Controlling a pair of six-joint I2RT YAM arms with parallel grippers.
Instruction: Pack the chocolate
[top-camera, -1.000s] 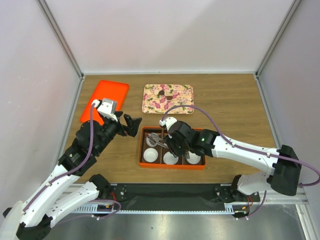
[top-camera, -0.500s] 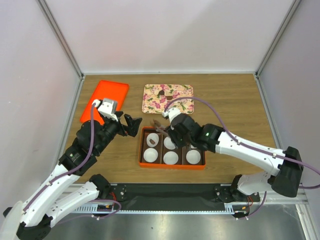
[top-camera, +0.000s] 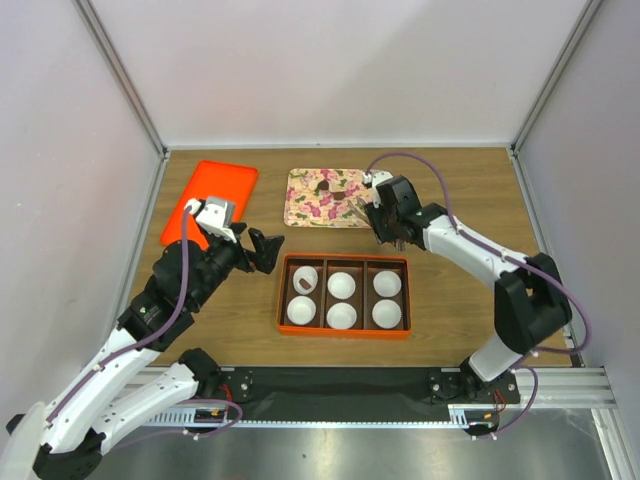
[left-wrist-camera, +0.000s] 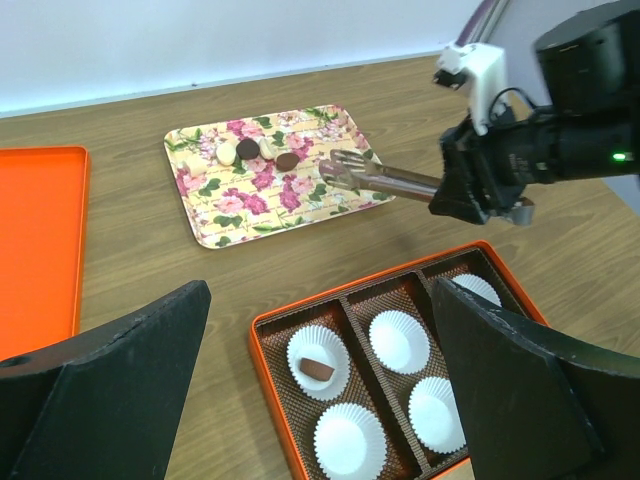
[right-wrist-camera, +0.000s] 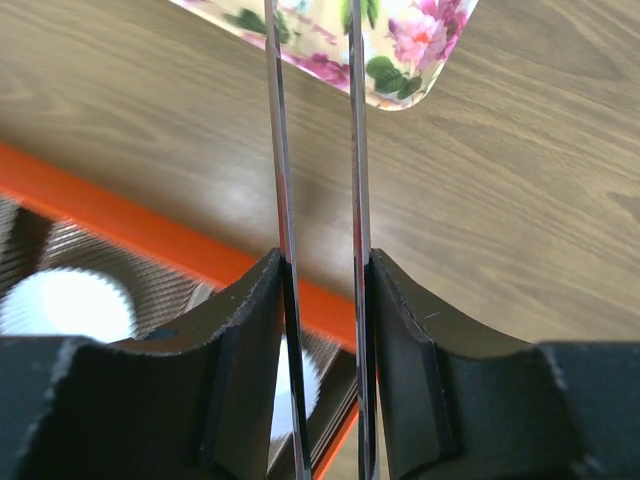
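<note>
My right end effector (left-wrist-camera: 455, 190) is clamped on the tongs (left-wrist-camera: 378, 176). Their blades stand slightly apart with nothing between them. The tips hover over the right part of the floral tray (left-wrist-camera: 232, 214), just short of the chocolate (left-wrist-camera: 286, 160) lumps near its far edge. One piece (left-wrist-camera: 318, 368) already sits in a paper cup (left-wrist-camera: 320, 352) of the orange box (top-camera: 343, 333).

To pick well, I should:
- advance the tips until they straddle the nearest brown lump;
- lower them until they almost touch the tray;
- squeeze gently, since a hard squeeze would likely squirt the lump out.

My left end effector (top-camera: 268, 248) hangs wide open beside the box on the desk (top-camera: 450, 180).
</note>
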